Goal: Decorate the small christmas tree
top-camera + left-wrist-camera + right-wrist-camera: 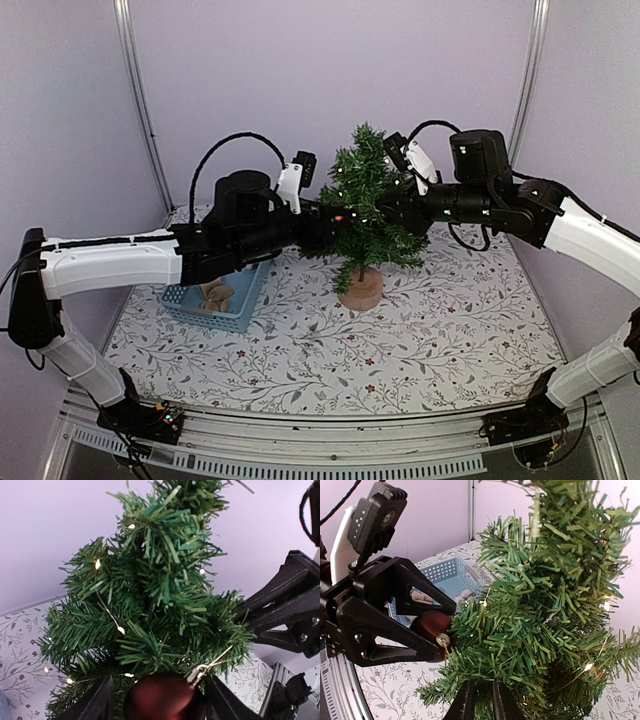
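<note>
The small christmas tree stands upright on its round tan base, with tiny lights lit among its branches. My left gripper is partly open around a dark red ball ornament and holds it against the tree's left side at mid height. The ornament's gold cap and loop point into the needles. My right gripper reaches in from the right and its fingers are slightly open at a branch of the tree. The ornament also shows in the right wrist view.
A blue basket with pale ornaments inside sits on the floral cloth, left of the tree and under my left arm. Purple walls stand close behind and to both sides. The two grippers face each other across the tree.
</note>
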Tool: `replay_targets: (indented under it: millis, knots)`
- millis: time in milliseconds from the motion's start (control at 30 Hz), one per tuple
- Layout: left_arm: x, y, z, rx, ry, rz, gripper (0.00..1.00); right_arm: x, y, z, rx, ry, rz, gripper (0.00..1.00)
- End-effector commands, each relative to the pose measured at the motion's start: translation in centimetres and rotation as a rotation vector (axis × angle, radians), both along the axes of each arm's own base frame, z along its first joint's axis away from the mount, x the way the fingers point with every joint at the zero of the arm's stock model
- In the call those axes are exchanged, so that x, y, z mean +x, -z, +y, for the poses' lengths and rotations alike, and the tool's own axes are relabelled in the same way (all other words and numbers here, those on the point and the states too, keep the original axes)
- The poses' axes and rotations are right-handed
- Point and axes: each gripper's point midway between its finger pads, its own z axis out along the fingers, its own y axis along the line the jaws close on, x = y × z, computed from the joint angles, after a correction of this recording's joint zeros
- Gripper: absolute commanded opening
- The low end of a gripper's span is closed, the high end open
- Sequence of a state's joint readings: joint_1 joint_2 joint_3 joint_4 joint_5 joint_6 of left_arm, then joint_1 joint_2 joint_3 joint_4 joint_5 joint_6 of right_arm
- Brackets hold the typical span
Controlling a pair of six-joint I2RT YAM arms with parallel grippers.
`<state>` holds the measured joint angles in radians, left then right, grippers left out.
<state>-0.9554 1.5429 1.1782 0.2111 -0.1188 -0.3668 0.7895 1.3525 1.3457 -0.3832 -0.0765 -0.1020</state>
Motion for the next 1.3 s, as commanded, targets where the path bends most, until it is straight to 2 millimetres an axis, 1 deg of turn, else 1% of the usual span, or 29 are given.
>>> replay_targets:
  millis: [0, 200, 300, 433, 533, 667, 767, 900, 1000, 1067, 1167, 1200, 1267]
  knots:
    - [-0.4, -0.4, 0.2, -0.008, 0.018, -0.001, 0.65, -0.2, -2.0, -0.6, 0.048, 0.014, -0.028, 0.17]
    - [-0.9, -0.6, 0.4, -0.024, 0.035, 0.008, 0.67, -0.4, -2.4, -0.8, 0.061, 0.016, -0.029, 0.17]
    - [-1.5, -0.4, 0.8, -0.027, 0.051, 0.023, 0.72, -0.7, -2.6, -1.0, 0.067, 0.011, -0.029, 0.18]
    - [-2.8, -0.1, 1.5, -0.035, 0.118, 0.062, 0.77, -1.1, -3.1, -1.3, 0.081, 0.01, -0.032, 0.21]
    - [-2.9, 0.5, 2.9, -0.036, 0.136, 0.096, 0.77, -1.4, -3.5, -1.7, 0.1, 0.02, -0.022, 0.23]
    - [-1.2, 1.1, 6.0, -0.042, 0.092, 0.123, 0.76, -2.1, -3.0, -2.5, 0.131, 0.042, 0.034, 0.28]
    - [0.6, 2.0, 8.0, -0.029, 0.054, 0.144, 0.75, -2.3, -1.9, -3.6, 0.17, 0.07, 0.132, 0.32]
    - [3.5, 4.0, 10.4, 0.013, -0.004, 0.192, 0.74, -2.1, 0.1, -5.4, 0.206, 0.128, 0.267, 0.34]
    - [5.3, 5.6, 11.2, 0.042, -0.005, 0.234, 0.71, -2.0, 2.2, -6.7, 0.228, 0.177, 0.368, 0.35]
    - [6.1, 6.5, 10.9, 0.06, 0.022, 0.258, 0.7, -2.0, 3.6, -7.2, 0.242, 0.198, 0.434, 0.36]
    - [6.9, 8.2, 9.6, 0.091, 0.083, 0.284, 0.69, -1.9, 6.0, -8.0, 0.258, 0.242, 0.531, 0.4]
    - [7.3, 9.4, 9.1, 0.109, 0.105, 0.306, 0.68, -1.9, 6.8, -8.2, 0.259, 0.253, 0.556, 0.42]
    - [7.3, 11.2, 8.3, 0.136, 0.148, 0.354, 0.66, -1.9, 8.3, -8.6, 0.27, 0.273, 0.61, 0.44]
